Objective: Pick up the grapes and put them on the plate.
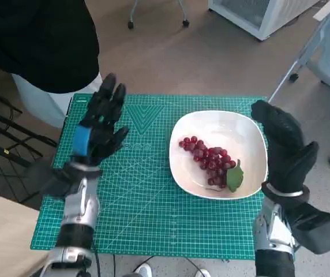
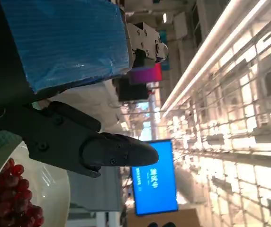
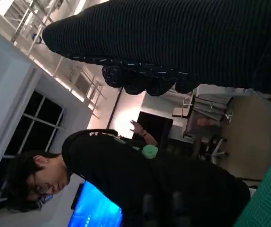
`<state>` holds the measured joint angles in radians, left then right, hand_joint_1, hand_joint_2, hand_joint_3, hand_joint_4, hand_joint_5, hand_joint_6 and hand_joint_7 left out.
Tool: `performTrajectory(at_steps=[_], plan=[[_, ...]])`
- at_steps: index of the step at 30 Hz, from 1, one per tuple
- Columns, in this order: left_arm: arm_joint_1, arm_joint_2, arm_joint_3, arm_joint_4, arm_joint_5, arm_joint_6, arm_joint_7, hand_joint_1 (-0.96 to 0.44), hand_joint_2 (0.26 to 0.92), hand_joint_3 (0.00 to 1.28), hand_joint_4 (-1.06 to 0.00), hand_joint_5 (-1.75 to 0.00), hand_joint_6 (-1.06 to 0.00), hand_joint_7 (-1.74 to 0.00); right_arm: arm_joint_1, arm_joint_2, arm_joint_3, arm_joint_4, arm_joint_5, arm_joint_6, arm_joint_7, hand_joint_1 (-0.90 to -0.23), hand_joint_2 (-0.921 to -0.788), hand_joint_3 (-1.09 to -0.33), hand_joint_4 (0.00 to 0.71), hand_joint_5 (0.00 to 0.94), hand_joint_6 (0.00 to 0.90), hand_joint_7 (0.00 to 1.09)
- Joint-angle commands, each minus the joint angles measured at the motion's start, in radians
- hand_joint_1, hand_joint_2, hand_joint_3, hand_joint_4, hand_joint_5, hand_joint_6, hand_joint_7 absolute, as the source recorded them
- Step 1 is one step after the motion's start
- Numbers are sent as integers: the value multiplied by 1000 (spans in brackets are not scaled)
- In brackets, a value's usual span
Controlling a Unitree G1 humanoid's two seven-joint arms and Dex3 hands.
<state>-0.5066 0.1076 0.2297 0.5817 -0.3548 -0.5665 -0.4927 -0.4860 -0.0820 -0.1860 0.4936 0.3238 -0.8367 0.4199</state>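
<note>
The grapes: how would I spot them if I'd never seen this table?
Start at the green cutting mat that covers the small table, then find the white plate on its right half, just beside the gloved right hand. The grapes lie on that plate: a bunch of dark red berries running diagonally, with one green leaf at its lower end.

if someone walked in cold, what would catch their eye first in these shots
Most likely the bunch of red grapes with a green leaf, lying in the white plate on the right half of the green cutting mat. Next, the two raised hands flanking it: the blue-taped left hand over the mat's left side and the gloved right hand at the plate's right edge, both holding nothing.
</note>
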Motion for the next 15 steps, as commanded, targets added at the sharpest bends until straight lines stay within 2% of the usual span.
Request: performTrajectory(at_steps=[1, 15], plan=[[63, -21, 4, -72, -21, -3, 8, -499, 921, 296, -164, -13, -259, -30, 8, 5, 7, 15, -11, 7, -5, -689, -921, -661, 368, 0, 196, 265], [164, -38, -20, -194, -1, 14, 46, -438, 921, 264, -239, -26, -331, -48, 10, 9, 30, 6, -5, 22, 7, -696, -921, -663, 366, 0, 197, 270]])
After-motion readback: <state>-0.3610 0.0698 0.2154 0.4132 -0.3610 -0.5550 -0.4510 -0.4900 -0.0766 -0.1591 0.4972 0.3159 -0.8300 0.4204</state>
